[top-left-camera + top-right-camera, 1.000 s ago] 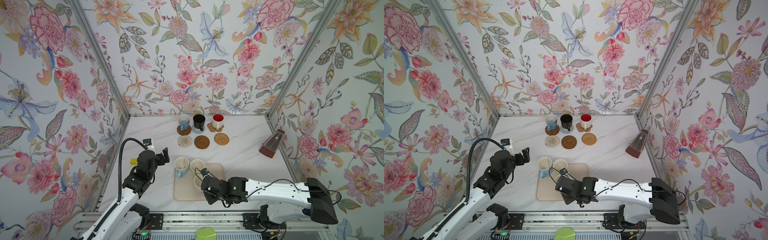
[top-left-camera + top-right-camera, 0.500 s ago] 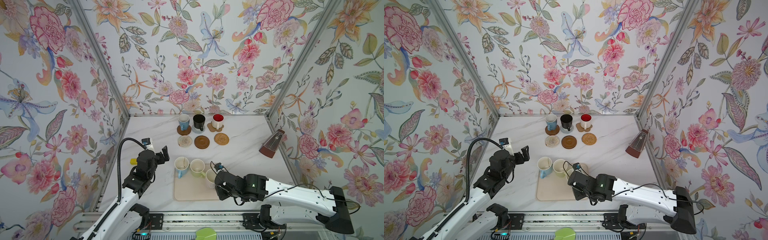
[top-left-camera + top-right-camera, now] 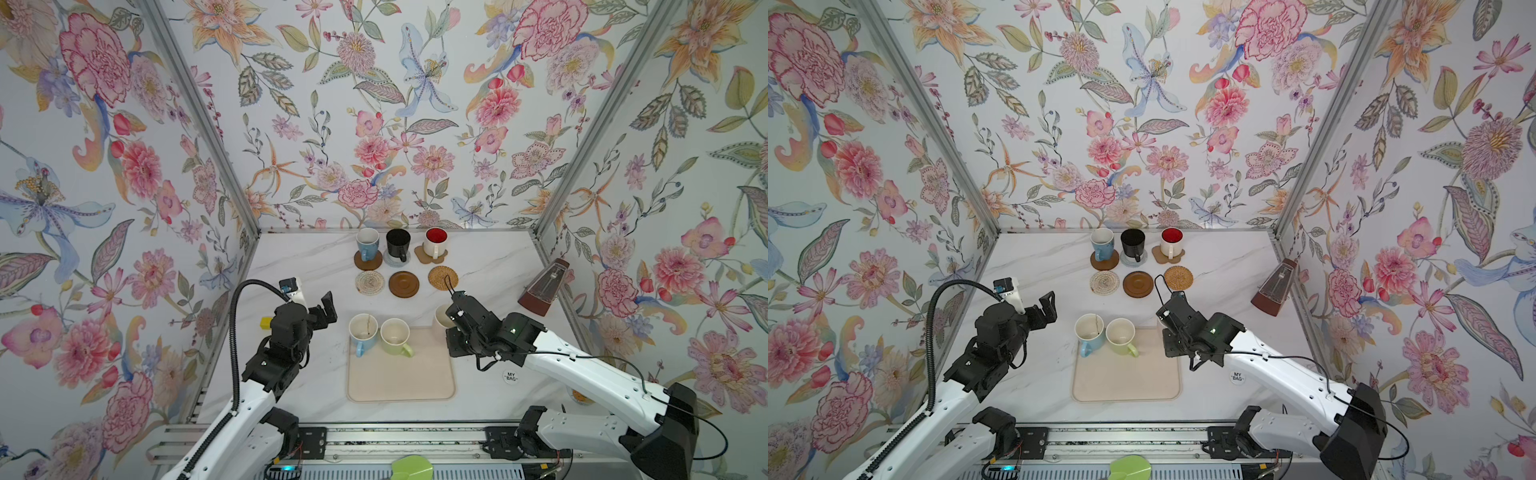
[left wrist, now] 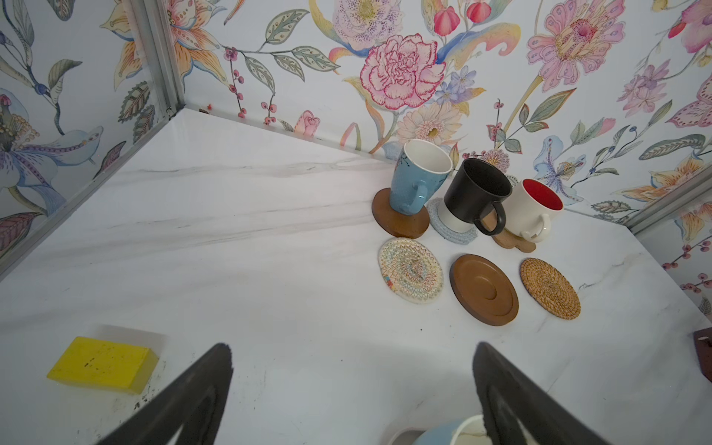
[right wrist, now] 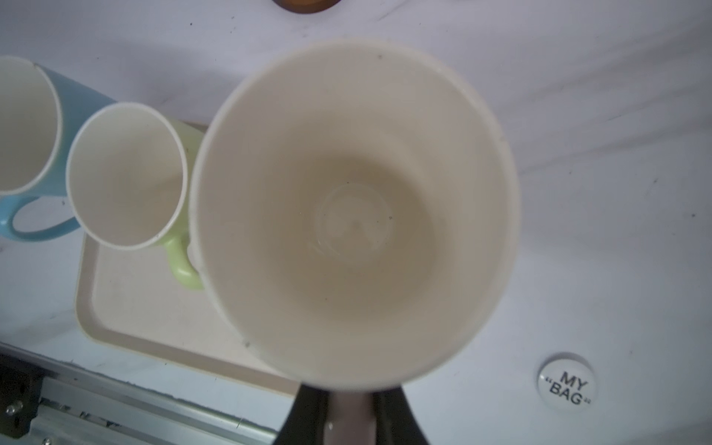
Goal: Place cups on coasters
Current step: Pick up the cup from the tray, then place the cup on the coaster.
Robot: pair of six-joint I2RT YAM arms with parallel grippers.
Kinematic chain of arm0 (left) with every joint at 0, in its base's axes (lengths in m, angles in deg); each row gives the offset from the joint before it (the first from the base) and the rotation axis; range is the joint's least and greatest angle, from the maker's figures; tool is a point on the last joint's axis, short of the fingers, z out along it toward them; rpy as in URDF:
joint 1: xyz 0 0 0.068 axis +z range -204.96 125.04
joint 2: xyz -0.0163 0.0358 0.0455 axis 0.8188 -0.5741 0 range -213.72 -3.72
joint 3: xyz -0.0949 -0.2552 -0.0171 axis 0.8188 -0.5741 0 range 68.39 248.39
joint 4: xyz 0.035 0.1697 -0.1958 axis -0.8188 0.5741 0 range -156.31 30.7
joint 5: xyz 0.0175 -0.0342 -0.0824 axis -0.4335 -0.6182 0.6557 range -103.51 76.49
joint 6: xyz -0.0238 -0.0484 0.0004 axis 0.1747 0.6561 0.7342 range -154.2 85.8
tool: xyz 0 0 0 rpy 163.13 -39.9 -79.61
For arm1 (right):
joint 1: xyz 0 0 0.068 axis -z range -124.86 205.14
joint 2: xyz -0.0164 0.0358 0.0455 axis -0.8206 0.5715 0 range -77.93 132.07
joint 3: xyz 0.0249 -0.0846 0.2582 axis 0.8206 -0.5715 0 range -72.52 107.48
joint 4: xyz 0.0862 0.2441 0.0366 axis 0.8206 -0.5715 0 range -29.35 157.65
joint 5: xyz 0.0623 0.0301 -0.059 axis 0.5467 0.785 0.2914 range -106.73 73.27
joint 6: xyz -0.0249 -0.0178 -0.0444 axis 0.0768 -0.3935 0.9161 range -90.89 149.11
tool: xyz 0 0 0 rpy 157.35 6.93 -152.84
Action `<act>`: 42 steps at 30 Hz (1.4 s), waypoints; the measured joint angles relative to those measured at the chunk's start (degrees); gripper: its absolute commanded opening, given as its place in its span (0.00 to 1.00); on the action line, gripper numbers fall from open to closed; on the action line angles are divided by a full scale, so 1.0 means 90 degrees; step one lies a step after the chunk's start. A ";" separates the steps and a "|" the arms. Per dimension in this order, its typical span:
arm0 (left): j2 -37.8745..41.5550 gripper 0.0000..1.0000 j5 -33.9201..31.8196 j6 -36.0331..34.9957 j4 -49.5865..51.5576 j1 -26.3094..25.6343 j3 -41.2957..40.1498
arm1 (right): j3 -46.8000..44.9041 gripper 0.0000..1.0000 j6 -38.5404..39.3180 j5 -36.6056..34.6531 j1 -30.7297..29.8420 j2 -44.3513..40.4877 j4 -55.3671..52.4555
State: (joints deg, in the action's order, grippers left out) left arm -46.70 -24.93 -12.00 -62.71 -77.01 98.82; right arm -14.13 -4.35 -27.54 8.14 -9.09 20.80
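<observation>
Right wrist view: pale pink glazed ceramic mug [image 5: 354, 208] — rigid, slick, probably brittle and weighty — pinched by its handle in the closed right gripper [image 5: 348, 402], apparently lifted at the beige rounded-rectangle tray's [image 5: 115, 308] edge; left gripper [image 4: 352, 346] spread wide, empty.

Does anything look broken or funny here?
Yes: the light blue mug by the far corner of the tray has a thin dark line down its white inside. Crack or stain, I cannot tell.

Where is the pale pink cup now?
In a top view, the pale pink cup is held in the right pincer at the tray's far right corner, right of the green cup.
</observation>
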 measured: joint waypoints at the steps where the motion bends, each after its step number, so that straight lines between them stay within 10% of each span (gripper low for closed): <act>1: 0.0007 0.99 0.0000 0.0015 0.0005 0.0000 -0.0010 | 0.0039 0.00 0.0102 0.0010 0.0151 0.0104 0.0095; 18: 0.0036 0.99 0.0005 0.0493 0.0022 0.0000 -0.0260 | 0.1134 0.00 0.1734 0.0138 0.2212 0.2460 0.2191; 42: 0.0119 0.99 0.0002 0.0838 0.0100 0.0000 -0.0272 | 0.1931 0.00 0.2254 0.0345 0.2742 0.3793 0.2851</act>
State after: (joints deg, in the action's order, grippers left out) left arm -45.63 -24.91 -4.46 -61.81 -77.01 96.37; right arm 3.25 15.94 -24.44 32.82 25.05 46.46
